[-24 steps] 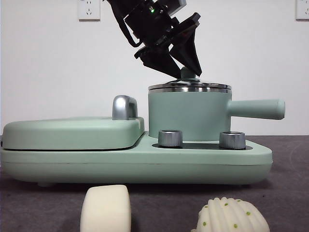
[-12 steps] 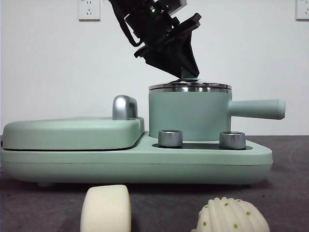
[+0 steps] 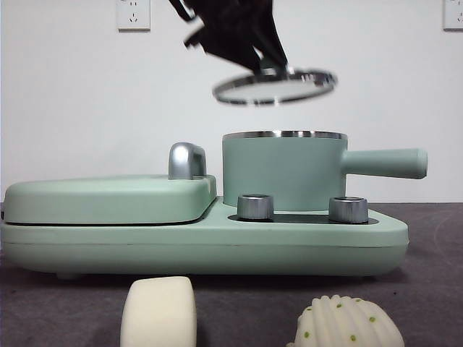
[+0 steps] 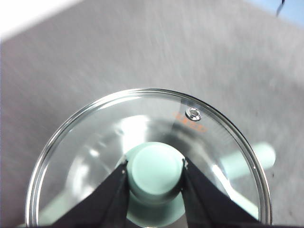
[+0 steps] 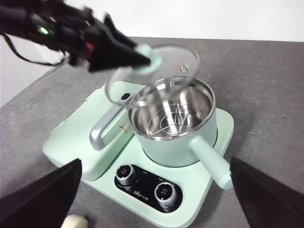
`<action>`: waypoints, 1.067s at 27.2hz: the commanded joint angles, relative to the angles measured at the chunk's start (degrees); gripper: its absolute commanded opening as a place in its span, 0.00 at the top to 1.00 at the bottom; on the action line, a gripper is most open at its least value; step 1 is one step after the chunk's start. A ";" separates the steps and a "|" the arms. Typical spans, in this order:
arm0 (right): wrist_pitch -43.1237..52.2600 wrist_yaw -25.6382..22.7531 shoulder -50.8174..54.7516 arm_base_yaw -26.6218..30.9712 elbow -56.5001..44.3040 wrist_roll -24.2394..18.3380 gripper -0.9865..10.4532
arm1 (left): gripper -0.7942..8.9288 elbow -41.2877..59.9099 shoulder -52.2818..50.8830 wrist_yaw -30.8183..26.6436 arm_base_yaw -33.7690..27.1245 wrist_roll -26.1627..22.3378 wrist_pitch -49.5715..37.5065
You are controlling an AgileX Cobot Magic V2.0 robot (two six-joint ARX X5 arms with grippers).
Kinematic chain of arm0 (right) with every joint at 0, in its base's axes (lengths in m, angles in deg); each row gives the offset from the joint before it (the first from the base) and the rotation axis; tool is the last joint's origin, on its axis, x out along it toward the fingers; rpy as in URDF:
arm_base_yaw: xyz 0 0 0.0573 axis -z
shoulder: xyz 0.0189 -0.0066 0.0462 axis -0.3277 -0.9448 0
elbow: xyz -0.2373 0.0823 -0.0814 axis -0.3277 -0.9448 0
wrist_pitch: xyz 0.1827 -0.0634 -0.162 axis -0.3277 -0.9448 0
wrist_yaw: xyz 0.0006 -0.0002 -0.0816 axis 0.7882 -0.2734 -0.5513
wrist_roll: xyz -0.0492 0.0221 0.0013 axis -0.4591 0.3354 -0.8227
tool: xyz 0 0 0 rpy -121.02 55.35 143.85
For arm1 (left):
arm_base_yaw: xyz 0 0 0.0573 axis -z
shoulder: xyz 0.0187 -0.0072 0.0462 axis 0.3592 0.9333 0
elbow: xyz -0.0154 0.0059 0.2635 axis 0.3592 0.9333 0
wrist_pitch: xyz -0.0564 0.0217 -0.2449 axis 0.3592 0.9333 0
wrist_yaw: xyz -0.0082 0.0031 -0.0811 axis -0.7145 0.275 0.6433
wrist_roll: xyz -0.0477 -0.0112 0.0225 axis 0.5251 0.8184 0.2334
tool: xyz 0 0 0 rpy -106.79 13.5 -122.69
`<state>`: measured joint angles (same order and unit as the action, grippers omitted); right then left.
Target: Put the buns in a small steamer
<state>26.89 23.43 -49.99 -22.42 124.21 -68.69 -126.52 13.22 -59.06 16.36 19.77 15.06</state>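
Front view: left hand clamped on the lid knob — steamer open below; buns lie nearer.

A staged robot test bench rather than a working kitchen. A bare white wall carries two power sockets, one at 11 o'clock and another at 2 o'clock. The counter is covered in plain grey felt-like cloth. On it stands one mint green cooking appliance, with toy food at 6 o'clock.
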 commanded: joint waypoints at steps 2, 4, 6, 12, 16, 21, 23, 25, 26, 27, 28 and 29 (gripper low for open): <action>0.22 2.67 -0.85 -0.02 0.83 1.27 0.48 | 0.90 -2.16 -2.82 -0.11 -2.34 0.37 -0.55; -0.70 3.08 -1.46 -0.17 0.83 2.69 0.48 | 0.90 -2.16 -3.87 -0.11 -4.50 -0.33 0.61; -1.86 3.23 -2.47 -1.38 0.83 3.67 0.48 | 0.90 -2.16 -4.44 -0.11 -7.21 -0.70 2.36; -3.06 2.93 -6.73 -8.76 0.83 8.15 0.51 | 0.90 -2.14 -4.48 -0.11 -14.16 -1.53 4.74; -3.04 1.36 -10.56 -15.32 0.83 11.91 0.51 | 0.90 -2.14 -4.48 -0.11 -17.62 -1.99 4.66; -2.91 -3.65 -16.39 -25.83 0.83 16.28 0.51 | 0.90 -2.14 -4.48 -0.11 -20.85 -1.97 4.55; -2.60 -6.45 -19.19 -30.42 0.85 17.79 0.51 | 0.90 -2.14 -4.48 -0.11 -21.81 -1.97 4.50; -2.14 -9.09 -22.14 -34.91 0.85 18.99 0.51 | 0.90 -2.14 -4.48 -0.11 -22.58 -1.97 4.55; -1.79 -10.12 -23.69 -36.94 0.85 19.39 0.51 | 0.90 -2.14 -4.48 -0.11 -22.86 -1.99 4.57; -1.46 -11.17 -25.44 -39.17 0.87 19.93 0.51 | 0.90 -2.14 -4.48 -0.11 -23.10 -1.99 4.57; -1.01 -12.20 -27.36 -41.29 0.92 20.87 0.51 | 0.90 -2.14 -4.48 -0.11 -23.32 -1.99 4.57; -0.50 -12.72 -29.07 -43.06 1.03 21.64 0.51 | 0.90 -2.14 -4.48 -0.11 -23.50 -1.99 4.57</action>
<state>25.89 11.11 -77.55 -63.88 124.21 -49.33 -126.63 9.37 -59.47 -7.25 18.21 21.16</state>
